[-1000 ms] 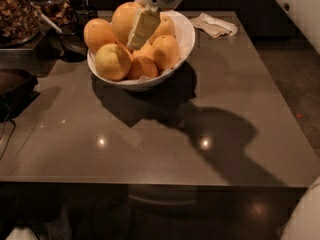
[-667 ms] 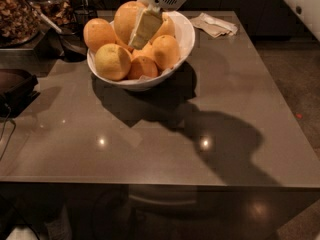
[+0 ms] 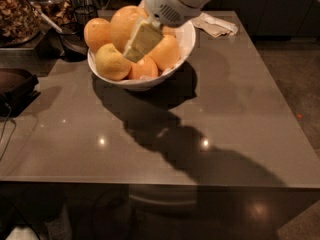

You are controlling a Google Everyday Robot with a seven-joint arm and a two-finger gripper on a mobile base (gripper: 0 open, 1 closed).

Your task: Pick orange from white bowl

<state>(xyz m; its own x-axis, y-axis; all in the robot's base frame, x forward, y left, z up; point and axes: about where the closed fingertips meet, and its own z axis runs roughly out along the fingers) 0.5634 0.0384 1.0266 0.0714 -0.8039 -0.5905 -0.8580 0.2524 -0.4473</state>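
A: Where's the gripper (image 3: 137, 46) sitting rn?

B: We're seeing it hanging over the white bowl (image 3: 186, 40), down among the fruit, w/ the white arm (image 3: 175, 1) coming in from the top edge. The arm's getting cut off there.

A: Jaws?

B: Can't tell. We're only making out one pale slab angling down-left.

A: And the orange (image 3: 122, 24)?

B: It's sitting in the bowl at the top of the pile, just left of the jaws & a bit farther back. The jaws are overlapping its right edge. Touching or not, we can't say.

A: Other fruit?

B: A yellowish-green fruit (image 3: 112, 61) is lying left of the jaw tip, nearer the front rim. A small deep-orange fruit (image 3: 144, 69) is sitting right under the tip, partly hidden. A right-side fruit (image 3: 165, 51) is resting just right of the jaws, and a far-left fruit (image 3: 96, 33) is lying left of the orange.

A: Outside the bowl?

B: A crumpled cloth (image 3: 215, 24) is lying well right of the jaws on the grey table (image 3: 250, 109). Far left of the jaws we're seeing a container of brown bits (image 3: 15, 14), cut off by the edge, & a black object (image 3: 17, 86) that's too dim to name.
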